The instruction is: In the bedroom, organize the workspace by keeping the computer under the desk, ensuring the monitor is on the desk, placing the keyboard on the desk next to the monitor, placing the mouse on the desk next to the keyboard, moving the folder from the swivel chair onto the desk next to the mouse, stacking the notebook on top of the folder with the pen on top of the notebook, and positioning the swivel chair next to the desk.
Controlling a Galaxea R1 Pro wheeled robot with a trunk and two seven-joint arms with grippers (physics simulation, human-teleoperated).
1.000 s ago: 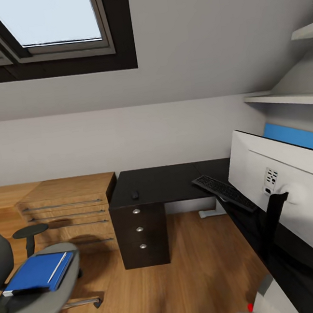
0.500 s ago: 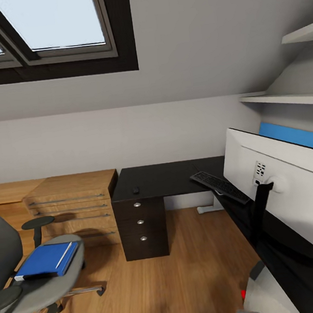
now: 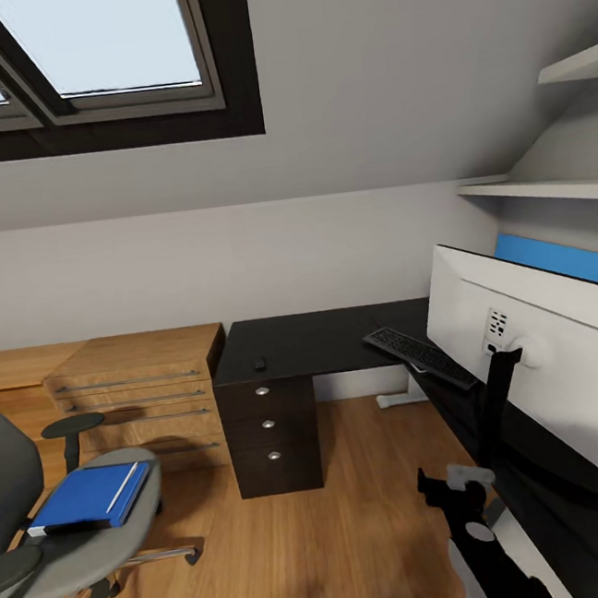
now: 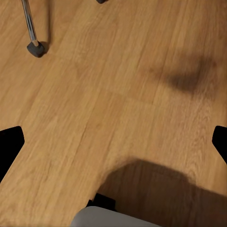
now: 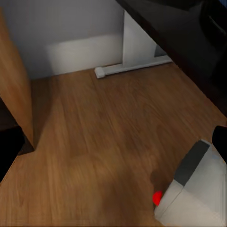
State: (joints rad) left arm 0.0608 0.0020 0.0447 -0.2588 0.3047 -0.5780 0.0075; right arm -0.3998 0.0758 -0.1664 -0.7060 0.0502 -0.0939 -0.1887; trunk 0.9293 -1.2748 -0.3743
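Observation:
The swivel chair (image 3: 72, 548) stands at the left with the blue folder (image 3: 80, 500) on its seat and the pen (image 3: 123, 486) lying on the folder. I cannot make out the notebook. On the black desk (image 3: 313, 339) are the mouse (image 3: 259, 363), the keyboard (image 3: 420, 358) and, at the right, the monitor (image 3: 555, 344) seen from its white back. The grey computer (image 5: 201, 189) sits on the floor by the desk. My right gripper (image 3: 447, 484) (image 5: 113, 146) hangs open over the floor. The left gripper (image 4: 113, 144) is also open above the floor, near a chair caster (image 4: 35, 48).
A light wooden chest of drawers (image 3: 138, 392) stands against the wall left of the desk's drawer unit (image 3: 270, 432). White shelves (image 3: 546, 187) and a blue panel (image 3: 564, 259) are at the right. A white desk leg (image 5: 135, 64) rests on the wood floor (image 3: 361, 515).
The view first shifted, so the camera moved. Since half a second ago the scene holds still and my right arm has risen into the lower right of the head view.

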